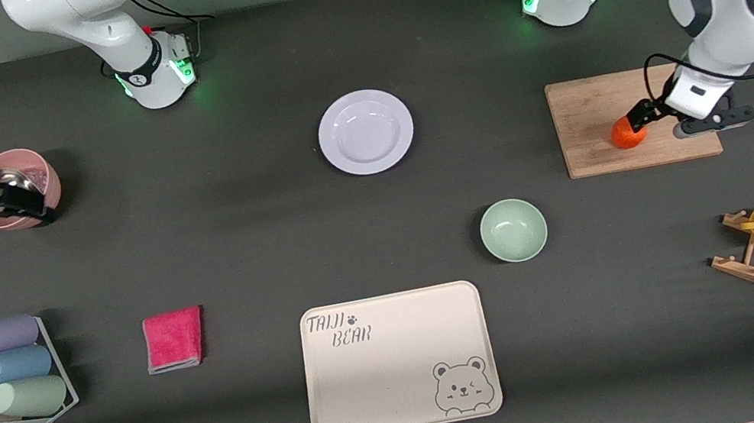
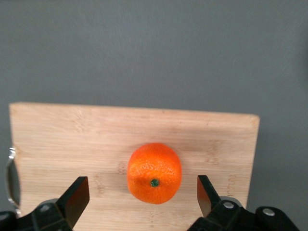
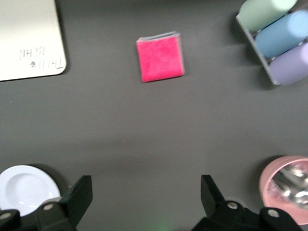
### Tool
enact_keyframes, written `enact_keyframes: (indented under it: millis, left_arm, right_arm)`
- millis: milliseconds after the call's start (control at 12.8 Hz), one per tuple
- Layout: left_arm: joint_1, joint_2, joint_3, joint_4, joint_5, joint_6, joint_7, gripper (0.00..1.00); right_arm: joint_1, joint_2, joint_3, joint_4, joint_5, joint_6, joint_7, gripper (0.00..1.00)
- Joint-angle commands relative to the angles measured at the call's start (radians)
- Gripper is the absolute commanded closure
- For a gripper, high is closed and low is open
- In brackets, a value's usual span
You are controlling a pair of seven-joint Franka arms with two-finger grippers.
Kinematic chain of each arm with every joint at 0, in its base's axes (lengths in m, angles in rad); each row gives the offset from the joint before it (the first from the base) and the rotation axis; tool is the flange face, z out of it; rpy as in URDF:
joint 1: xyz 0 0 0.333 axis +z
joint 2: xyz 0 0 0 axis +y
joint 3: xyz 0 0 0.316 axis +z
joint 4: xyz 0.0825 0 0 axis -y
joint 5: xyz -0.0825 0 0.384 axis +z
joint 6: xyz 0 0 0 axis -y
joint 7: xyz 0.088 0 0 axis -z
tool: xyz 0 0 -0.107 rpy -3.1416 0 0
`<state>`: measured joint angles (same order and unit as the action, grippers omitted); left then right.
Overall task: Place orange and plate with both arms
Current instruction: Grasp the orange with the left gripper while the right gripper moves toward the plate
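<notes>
Cutting board (image 1: 588, 108): orange (image 2: 154, 173) between open left hand (image 2: 143, 192).

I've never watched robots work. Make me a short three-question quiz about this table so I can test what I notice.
1. True or false: the left hand has its fingers closed on the orange.
2. What does the orange rest on?
A. the plate
B. the wooden cutting board
C. the bear tray
3. Fill in: the right hand hangs open over bare table near the pink ____.

Key:
1. False; the fingers stand open on either side of it.
2. B
3. bowl
</notes>
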<state>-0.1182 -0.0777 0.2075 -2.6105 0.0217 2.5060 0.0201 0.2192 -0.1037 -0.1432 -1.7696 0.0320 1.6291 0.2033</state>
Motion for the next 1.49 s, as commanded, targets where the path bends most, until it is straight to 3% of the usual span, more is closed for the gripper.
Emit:
enact_keyframes:
  millis: [0, 235, 471, 549, 627, 784, 863, 941, 1098, 1255, 1412]
  left_arm:
    - [0.002, 0.032, 0.0, -0.023, -0.011, 0.036, 0.017, 0.0]
    - [0.0, 0.1, -0.002, -0.057, -0.013, 0.137, 0.018, 0.0]
    - [0.002, 0.144, -0.002, -0.069, -0.013, 0.192, 0.018, 0.0]
    - [0.002, 0.142, -0.002, -0.069, -0.013, 0.192, 0.018, 0.02]
    - [0.002, 0.142, -0.003, -0.069, -0.013, 0.192, 0.017, 0.17]
    - [0.002, 0.139, -0.003, -0.069, -0.013, 0.188, 0.018, 0.59]
    - [0.0, 0.13, -0.003, -0.068, -0.013, 0.182, 0.017, 0.72]
    - [0.0, 0.113, -0.005, -0.066, -0.013, 0.171, 0.009, 0.78]
    - [-0.004, 0.028, -0.008, -0.062, -0.028, 0.085, 0.003, 0.78]
    - [-0.043, -0.077, -0.029, -0.033, -0.155, -0.016, -0.012, 0.77]
    - [-0.054, -0.141, -0.161, 0.053, -0.18, -0.143, -0.208, 0.77]
  right_arm:
    - [0.118, -0.079, -0.004, -0.094, 0.006, 0.041, 0.181, 0.0]
    - [0.254, -0.099, 0.001, -0.123, 0.006, 0.066, 0.361, 0.0]
    - [0.307, -0.184, 0.014, -0.264, 0.019, 0.167, 0.399, 0.0]
    - [0.307, -0.212, 0.013, -0.312, 0.084, 0.198, 0.4, 0.0]
    - [0.305, -0.241, 0.011, -0.362, 0.153, 0.231, 0.398, 0.0]
    - [0.305, -0.281, 0.011, -0.465, 0.262, 0.322, 0.386, 0.0]
    - [0.305, -0.292, 0.008, -0.509, 0.323, 0.359, 0.355, 0.0]
    - [0.304, -0.297, 0.005, -0.548, 0.382, 0.385, 0.284, 0.0]
    - [0.304, -0.297, -0.012, -0.637, 0.527, 0.452, 0.121, 0.0]
    - [0.299, -0.292, -0.027, -0.733, 0.7, 0.521, -0.092, 0.0]
    - [0.296, -0.255, -0.064, -0.804, 0.888, 0.531, -0.351, 0.0]
